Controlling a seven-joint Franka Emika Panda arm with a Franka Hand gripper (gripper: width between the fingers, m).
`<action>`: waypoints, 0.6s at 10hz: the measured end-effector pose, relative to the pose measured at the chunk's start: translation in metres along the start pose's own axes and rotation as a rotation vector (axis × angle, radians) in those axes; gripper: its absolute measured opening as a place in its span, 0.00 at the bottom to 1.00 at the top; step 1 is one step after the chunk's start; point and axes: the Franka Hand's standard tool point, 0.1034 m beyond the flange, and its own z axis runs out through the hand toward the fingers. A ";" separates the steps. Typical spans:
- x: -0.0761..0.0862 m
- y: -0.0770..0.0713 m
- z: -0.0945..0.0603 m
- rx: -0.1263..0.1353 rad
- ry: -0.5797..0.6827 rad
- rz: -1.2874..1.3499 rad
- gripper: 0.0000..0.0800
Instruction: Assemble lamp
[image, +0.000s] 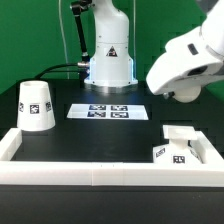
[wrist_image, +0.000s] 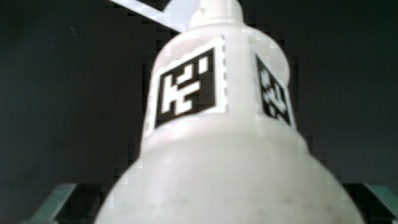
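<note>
Although the arm (image: 188, 60) is smeared by blur in the exterior view, its wrist is seen high above the black table (image: 100, 135), at the exterior view's right. The gripper (wrist_image: 214, 206) is better judged from the wrist view. Two dark fingers (wrist_image: 61, 204) are seen at either flank of the bulb (wrist_image: 214, 130), pressed in on its wide body, so the bulb is pinched between them and held clear of the table. In the exterior view the bulb is seen as a round white piece just below the blurred white mass of the hand.

The bulb is shown as a smooth white piece, broad near the fingers and narrowed to a slim neck at its far end. Two black-and-white square tags are borne on its body (one faced toward the camera, one turned to the side).

The shade (image: 35, 105) is stood on the table at the exterior view's left, wide end down, with a tag on its wall, well apart from the arm. The base (image: 178, 150) is lodged in the corner of the white rail (image: 100, 172) at the exterior view's right, below the hand, with tags shown on its sides. The marker board (image: 110, 111) is laid flat near the table's middle.
</note>
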 end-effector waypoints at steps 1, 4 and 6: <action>0.000 -0.001 0.001 0.000 -0.002 -0.001 0.72; 0.006 0.016 -0.010 -0.019 0.163 -0.023 0.72; -0.008 0.031 -0.034 -0.027 0.241 -0.015 0.72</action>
